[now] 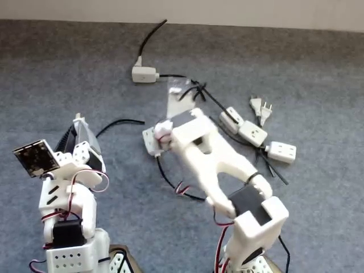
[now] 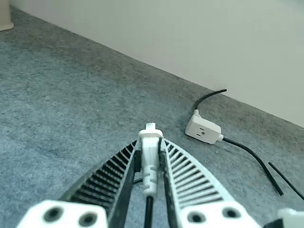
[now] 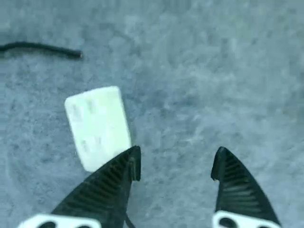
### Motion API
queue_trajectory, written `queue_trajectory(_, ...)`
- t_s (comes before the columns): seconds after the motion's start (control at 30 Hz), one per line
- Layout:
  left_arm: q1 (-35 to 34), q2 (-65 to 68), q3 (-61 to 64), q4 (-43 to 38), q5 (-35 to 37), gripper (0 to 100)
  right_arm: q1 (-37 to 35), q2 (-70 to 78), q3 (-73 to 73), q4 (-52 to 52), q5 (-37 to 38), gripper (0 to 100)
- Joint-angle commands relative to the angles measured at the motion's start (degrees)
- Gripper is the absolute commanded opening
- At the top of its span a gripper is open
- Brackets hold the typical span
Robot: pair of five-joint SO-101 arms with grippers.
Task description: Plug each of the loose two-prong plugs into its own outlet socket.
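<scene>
My left gripper [image 2: 151, 142] is shut on a white two-prong plug [image 2: 150, 161], prongs pointing away from the wrist, held above the carpet; in the high view this gripper [image 1: 79, 126] is at the left, with the plug's black cord [image 1: 120, 121] trailing to the right. A white outlet socket [image 2: 203, 130] lies farther off near the wall. My right gripper [image 3: 178, 159] is open just above the carpet, beside a white outlet socket [image 3: 97, 126] that lies face up. From above, that gripper [image 1: 162, 135] sits mid-carpet over this socket [image 1: 149, 140].
Other white sockets [image 1: 253, 133] [image 1: 281, 152] [image 1: 232, 116] lie in a tangle of black cords at the right, with a loose two-prong plug [image 1: 260, 106] beside them. One more socket [image 1: 144, 74] lies at the back. A cord end [image 3: 42, 47] lies on the carpet.
</scene>
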Motion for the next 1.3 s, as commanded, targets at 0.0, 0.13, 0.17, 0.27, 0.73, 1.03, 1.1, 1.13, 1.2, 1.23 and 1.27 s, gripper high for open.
queue_trajectory(0.0,5.4,0.3,-1.5,-1.2,-3.1,1,7.3,-1.3,-10.0,7.8,6.1,24.6)
queue_trajectory(0.13,7.4,0.4,-4.3,0.5,-3.1,1,14.2,-1.2,-21.8,19.7,6.7,24.6)
queue_trajectory(0.17,7.9,0.7,-5.1,1.5,-3.1,1,15.9,-1.1,-24.2,21.8,6.7,24.6)
queue_trajectory(0.27,7.5,5.3,-9.3,3.0,-1.0,1,20.5,-0.8,-28.8,26.9,6.4,24.6)
queue_trajectory(0.73,8.0,71.6,-55.3,22.3,4.4,1,27.5,-0.7,-2.4,16.9,6.2,24.6)
queue_trajectory(1.03,15.3,81.3,-71.3,34.8,16.4,1,27.5,-0.7,13.2,-4.1,6.2,24.6)
queue_trajectory(1.1,18.9,81.3,-71.7,34.6,20.8,1,27.7,-0.7,15.7,-7.9,6.2,24.6)
queue_trajectory(1.13,20.3,81.4,-71.7,34.6,22.3,1,28.1,-1.0,16.5,-8.7,6.2,24.6)
queue_trajectory(1.2,22.7,81.7,-71.6,34.6,24.4,1,29.0,-1.0,17.2,-8.8,6.2,24.6)
queue_trajectory(1.23,23.6,81.7,-71.3,34.6,24.7,1,29.4,-1.0,17.2,-8.8,6.2,24.6)
queue_trajectory(1.27,24.0,81.7,-71.3,34.7,24.6,1,29.8,-1.0,17.2,-8.8,6.1,24.6)
